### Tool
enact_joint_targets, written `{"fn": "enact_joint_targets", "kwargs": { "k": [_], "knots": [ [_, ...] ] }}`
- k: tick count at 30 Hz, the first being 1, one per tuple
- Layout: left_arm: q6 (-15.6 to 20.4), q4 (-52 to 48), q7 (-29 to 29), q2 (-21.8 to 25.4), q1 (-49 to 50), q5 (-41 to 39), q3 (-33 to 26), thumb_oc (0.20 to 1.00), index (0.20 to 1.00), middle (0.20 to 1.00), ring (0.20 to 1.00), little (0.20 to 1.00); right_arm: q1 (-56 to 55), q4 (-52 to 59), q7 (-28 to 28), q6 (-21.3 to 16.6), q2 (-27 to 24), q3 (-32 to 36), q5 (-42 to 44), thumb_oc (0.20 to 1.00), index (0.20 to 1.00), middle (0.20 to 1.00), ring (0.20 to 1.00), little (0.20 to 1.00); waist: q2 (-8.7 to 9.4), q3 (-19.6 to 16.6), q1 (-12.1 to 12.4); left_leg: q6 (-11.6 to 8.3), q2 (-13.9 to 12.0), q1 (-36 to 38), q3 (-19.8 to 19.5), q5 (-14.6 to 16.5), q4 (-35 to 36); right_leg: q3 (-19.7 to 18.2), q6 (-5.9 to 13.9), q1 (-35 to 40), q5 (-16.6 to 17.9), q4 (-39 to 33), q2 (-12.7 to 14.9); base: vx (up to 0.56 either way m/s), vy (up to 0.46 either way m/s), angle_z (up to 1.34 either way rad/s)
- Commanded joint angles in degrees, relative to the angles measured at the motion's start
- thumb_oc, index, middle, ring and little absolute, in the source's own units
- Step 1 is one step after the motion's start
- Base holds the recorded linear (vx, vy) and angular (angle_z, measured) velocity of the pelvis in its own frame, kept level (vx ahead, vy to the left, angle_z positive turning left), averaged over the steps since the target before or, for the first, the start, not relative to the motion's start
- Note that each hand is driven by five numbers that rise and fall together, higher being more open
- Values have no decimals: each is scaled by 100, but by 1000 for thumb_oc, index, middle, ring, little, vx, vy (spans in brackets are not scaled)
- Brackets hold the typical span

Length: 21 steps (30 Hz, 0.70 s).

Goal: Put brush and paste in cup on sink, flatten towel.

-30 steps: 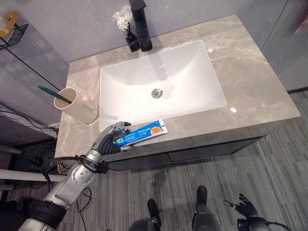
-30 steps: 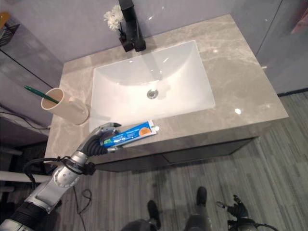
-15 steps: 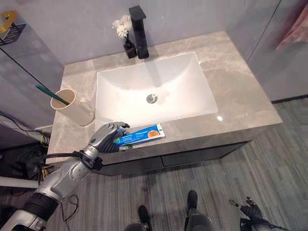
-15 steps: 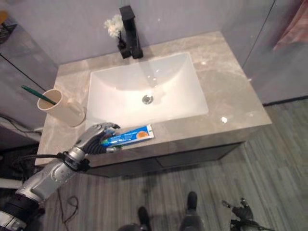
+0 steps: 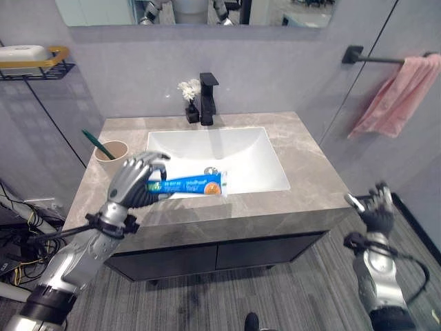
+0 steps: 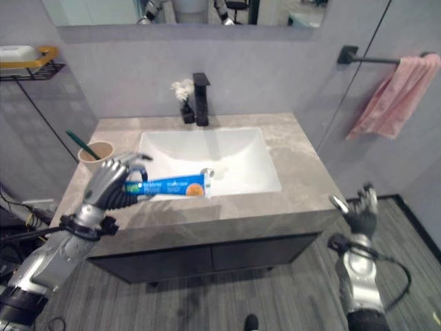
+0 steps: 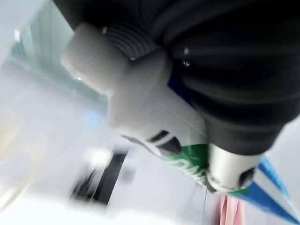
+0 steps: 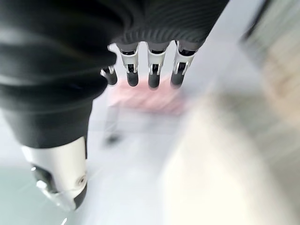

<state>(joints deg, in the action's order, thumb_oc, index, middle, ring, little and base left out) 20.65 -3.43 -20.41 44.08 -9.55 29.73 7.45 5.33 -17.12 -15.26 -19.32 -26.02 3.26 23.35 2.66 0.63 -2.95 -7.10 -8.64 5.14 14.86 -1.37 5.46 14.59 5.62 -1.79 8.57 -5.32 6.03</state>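
Observation:
My left hand is shut on the cap end of a blue toothpaste tube, holding it level above the counter's front, over the near rim of the sink. The left wrist view shows the tube's white cap close beside the hand. A beige cup stands on the counter left of the sink with a green toothbrush leaning in it. A pink towel hangs bunched on a black bar at the right wall. My right hand is raised at the lower right, open and holding nothing.
A black faucet and a small vase of white flowers stand behind the sink. A wire shelf juts from the left wall above the cup. Bare grey counter lies right of the sink.
The camera has tilted up, bringing the wall, the mirror and the towel into view. My left hand has lifted the toothpaste off the counter. My right hand has come up.

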Motion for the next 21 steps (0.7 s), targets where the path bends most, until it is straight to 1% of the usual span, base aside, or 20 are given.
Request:
{"fn": "enact_joint_targets", "kwargs": {
  "k": [1, 3, 4, 5, 6, 7, 8, 9, 12, 15, 16, 18, 19, 21],
  "knots": [
    [39, -81, -455, 23, -840, -322, -289, 200, 200, 200, 200, 200, 518, 404, 274, -160, -462, -142, -322, 1000, 1000, 1000, 1000, 1000, 6, -121, 83, 76, 112, 233, -114, 120, -54, 171, 452, 373, -421, 150, 149, 0, 0, 0],
    [-19, -162, -511, -97, -1199, -418, -265, 200, 200, 200, 200, 200, 1059, 567, 463, -76, -510, -610, -427, 1000, 1000, 1000, 1000, 1000, 61, -208, 134, 91, 116, 249, -135, 115, -54, 191, 425, 420, -441, 172, 151, 0, 0, 0],
    [-22, -157, -512, -95, -1207, -420, -276, 200, 200, 200, 200, 200, 1086, 558, 460, -72, -512, -621, -429, 1000, 1000, 1000, 1000, 1000, 56, -194, 125, 91, 116, 253, -133, 117, -55, 189, 425, 422, -444, 176, 151, 0, 0, 0],
    [-48, -152, -583, -153, -1348, -443, -269, 200, 200, 200, 200, 200, 1250, 566, 489, -61, -454, -756, -429, 1000, 1000, 1000, 1000, 1000, 64, -222, 139, 93, 114, 265, -133, 119, -56, 203, 418, 443, -454, 183, 150, 0, 0, 0],
    [-76, -117, -655, -251, -1542, -519, -224, 200, 200, 200, 200, 200, 1504, 510, 606, -64, -310, -987, -242, 1000, 1000, 1000, 1000, 1000, 73, -234, 157, 94, 108, 279, -137, 117, -60, 212, 407, 466, -467, 195, 150, 0, 0, 0],
    [-78, -104, -660, -244, -1562, -520, -227, 200, 200, 200, 200, 200, 1542, 479, 618, -74, -313, -995, -224, 1000, 1000, 1000, 1000, 1000, 74, -218, 150, 93, 108, 281, -137, 118, -61, 212, 407, 467, -470, 198, 150, 0, 0, 0],
    [-124, -65, -744, -398, -1931, -669, -75, 200, 200, 200, 200, 200, 1915, 298, 836, -32, -46, -1443, 212, 1000, 1000, 1000, 1000, 1000, 85, -252, 184, 89, 103, 308, -144, 114, -62, 221, 388, 495, -488, 216, 148, 0, 0, 0],
    [-147, -62, -766, -404, -2006, -690, -30, 200, 200, 200, 200, 200, 2018, 234, 872, 1, 15, -1558, 304, 1000, 1000, 1000, 1000, 1000, 89, -251, 190, 87, 100, 314, -144, 113, -64, 221, 380, 505, -494, 221, 146, 0, 0, 0],
    [-198, -108, -836, -529, -2423, -743, 175, 200, 200, 200, 200, 200, 2507, 149, 1249, 160, 294, -2164, 698, 1000, 1000, 1000, 1000, 1000, 97, -283, 231, 69, 88, 342, -151, 91, -63, 257, 359, 559, -510, 216, 132, 0, 0, 0],
    [-208, -74, -777, -624, -2703, -807, 436, 200, 200, 200, 200, 200, 2890, 158, 1618, 246, 659, -2606, 1404, 1000, 1000, 1000, 1000, 1000, 84, -289, 262, 53, 76, 341, -169, 77, -69, 296, 345, 591, -523, 202, 123, 3, -8, 1],
    [-211, -49, -714, -665, -2809, -827, 553, 200, 200, 200, 200, 200, 3138, 249, 1810, 243, 846, -2813, 1766, 1000, 1000, 1000, 1000, 1000, 65, -290, 298, 44, 71, 334, -188, 66, -78, 312, 330, 601, -536, 196, 118, 10, -25, 4],
    [-217, -18, -672, -667, -2849, -838, 632, 200, 200, 200, 200, 200, 3294, 294, 1870, 230, 910, -2903, 1860, 1000, 1000, 1000, 1000, 1000, 55, -286, 308, 37, 64, 328, -204, 58, -82, 324, 320, 610, -549, 190, 111, 10, -19, 4],
    [-199, -24, -575, -683, -2810, -862, 718, 200, 200, 200, 200, 200, 3552, 447, 1970, 192, 1023, -2973, 2054, 1000, 1000, 1000, 1000, 1000, 40, -277, 347, 24, 57, 308, -237, 33, -92, 352, 309, 629, -561, 184, 105, 8, -12, 5],
    [-188, -26, -536, -690, -2768, -860, 733, 200, 200, 200, 200, 200, 3642, 485, 1990, 151, 1096, -2956, 2137, 1000, 1000, 1000, 1000, 1000, 38, -268, 358, 16, 50, 297, -267, 28, -92, 381, 304, 647, -566, 169, 104, 9, -15, 23]
  ]
}}
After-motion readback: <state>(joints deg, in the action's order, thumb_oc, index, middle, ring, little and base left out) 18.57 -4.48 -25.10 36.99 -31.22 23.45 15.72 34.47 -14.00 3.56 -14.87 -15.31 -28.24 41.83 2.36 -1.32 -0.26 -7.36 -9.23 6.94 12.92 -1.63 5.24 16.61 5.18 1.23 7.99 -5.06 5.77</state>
